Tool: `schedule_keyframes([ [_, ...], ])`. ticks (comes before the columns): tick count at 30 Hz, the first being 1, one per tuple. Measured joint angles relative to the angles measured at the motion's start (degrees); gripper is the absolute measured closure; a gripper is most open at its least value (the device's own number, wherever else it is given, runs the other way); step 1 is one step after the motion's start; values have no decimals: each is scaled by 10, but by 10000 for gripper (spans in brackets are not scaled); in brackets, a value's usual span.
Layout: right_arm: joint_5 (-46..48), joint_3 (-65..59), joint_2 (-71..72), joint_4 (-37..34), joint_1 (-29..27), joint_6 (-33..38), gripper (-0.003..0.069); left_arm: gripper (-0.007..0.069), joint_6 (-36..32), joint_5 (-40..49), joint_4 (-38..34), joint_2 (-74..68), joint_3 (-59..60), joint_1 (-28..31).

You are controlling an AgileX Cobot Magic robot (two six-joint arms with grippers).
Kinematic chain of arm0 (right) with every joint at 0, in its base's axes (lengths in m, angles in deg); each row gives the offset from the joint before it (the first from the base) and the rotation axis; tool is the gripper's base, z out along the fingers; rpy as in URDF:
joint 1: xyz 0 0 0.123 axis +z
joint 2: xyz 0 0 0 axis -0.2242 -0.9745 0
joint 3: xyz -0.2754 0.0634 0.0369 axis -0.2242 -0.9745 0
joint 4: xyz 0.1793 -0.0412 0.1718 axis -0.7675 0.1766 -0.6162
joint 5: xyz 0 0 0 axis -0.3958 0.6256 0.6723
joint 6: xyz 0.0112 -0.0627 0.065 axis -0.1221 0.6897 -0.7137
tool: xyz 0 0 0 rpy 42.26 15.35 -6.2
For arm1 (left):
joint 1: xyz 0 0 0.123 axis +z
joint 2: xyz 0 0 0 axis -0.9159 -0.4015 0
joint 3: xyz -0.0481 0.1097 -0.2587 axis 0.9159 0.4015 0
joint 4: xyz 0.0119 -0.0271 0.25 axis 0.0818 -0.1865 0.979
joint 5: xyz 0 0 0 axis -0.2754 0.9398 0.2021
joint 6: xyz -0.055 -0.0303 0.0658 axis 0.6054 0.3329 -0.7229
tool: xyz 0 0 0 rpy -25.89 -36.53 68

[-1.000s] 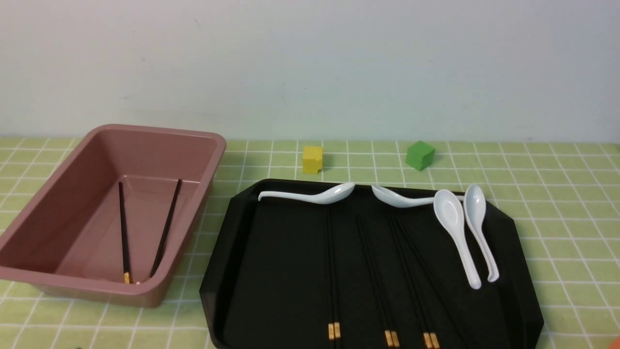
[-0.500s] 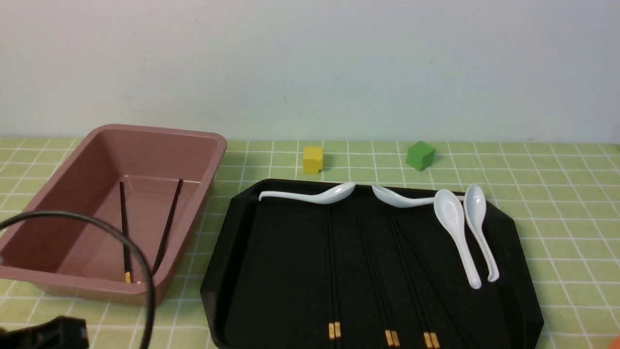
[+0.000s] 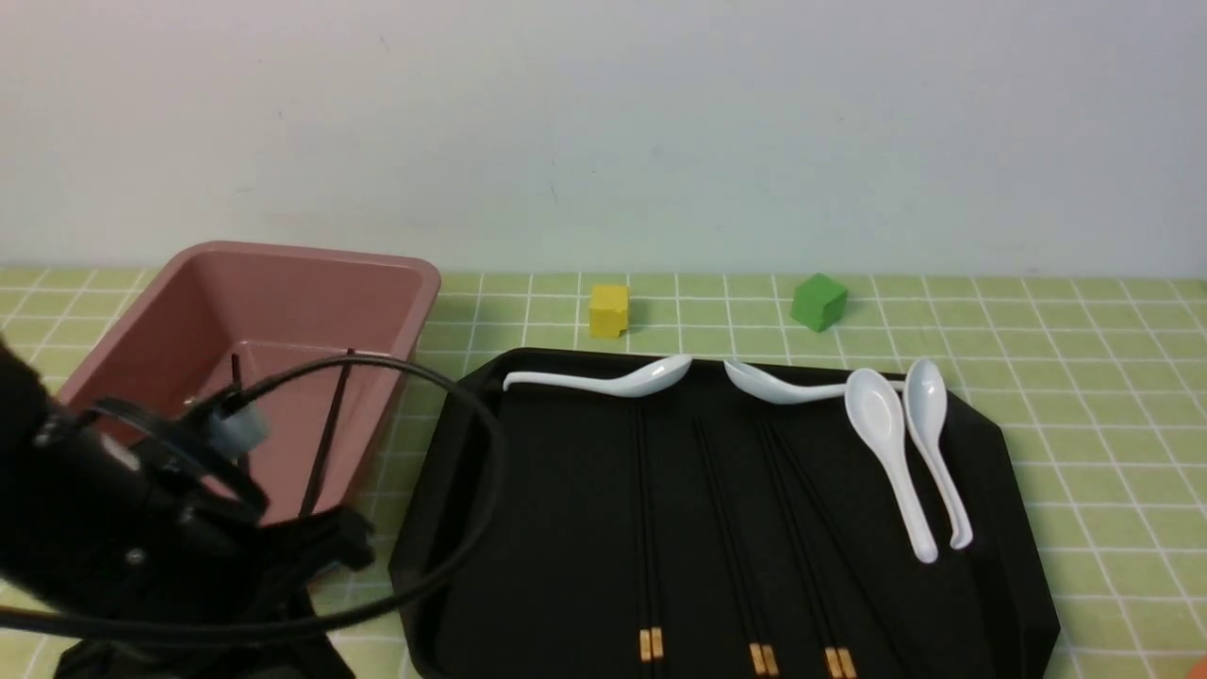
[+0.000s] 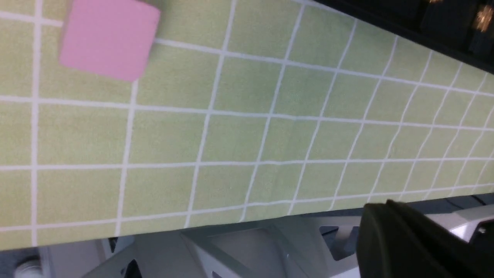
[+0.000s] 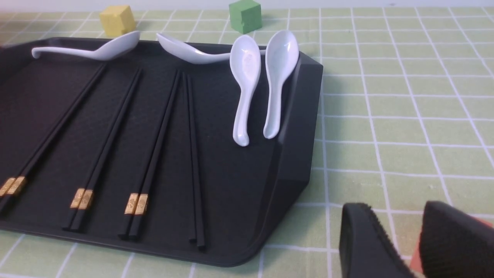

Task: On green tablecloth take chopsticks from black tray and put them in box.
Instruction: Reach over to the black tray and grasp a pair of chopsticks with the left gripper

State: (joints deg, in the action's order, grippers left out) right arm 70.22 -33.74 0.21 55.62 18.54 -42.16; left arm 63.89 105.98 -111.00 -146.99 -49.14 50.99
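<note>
Two chopsticks [image 3: 324, 443] lie in the box [image 3: 311, 256]; four pairs [image 3: 646, 528] remain on the black tray [image 3: 556, 490]. Left arm [image 3: 104, 538] has just swung in for another; left claw [image 4: 405, 235] I cannot tell, right claw [image 5: 401, 224] parted, empty

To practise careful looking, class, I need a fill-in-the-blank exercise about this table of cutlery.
The black tray holds ___ white soup spoons.
The cube to the right of the yellow cube is ___.
The chopsticks on the tray have end bands coloured ___.
Missing words: four; green; gold.
</note>
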Motion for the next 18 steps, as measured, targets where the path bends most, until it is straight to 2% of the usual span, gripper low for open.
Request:
schedule_keyframes([
  [1,0,0,0,0,0,0,419,637,9,-2,4,-2,-3,-6],
  [4,0,0,0,0,0,0,419,636,90,-20,87,-53,-70,-113],
  [8,0,0,0,0,0,0,419,596,172,-31,188,-120,-142,-190],
  [11,0,0,0,1,0,0,419,519,246,-32,279,-185,-202,-237],
  [12,0,0,0,0,0,0,419,472,270,-32,317,-218,-233,-254],
  [16,0,0,0,0,0,0,419,346,315,-36,375,-307,-316,-278],
  [18,0,0,0,0,0,0,419,316,319,-36,379,-333,-341,-279],
])
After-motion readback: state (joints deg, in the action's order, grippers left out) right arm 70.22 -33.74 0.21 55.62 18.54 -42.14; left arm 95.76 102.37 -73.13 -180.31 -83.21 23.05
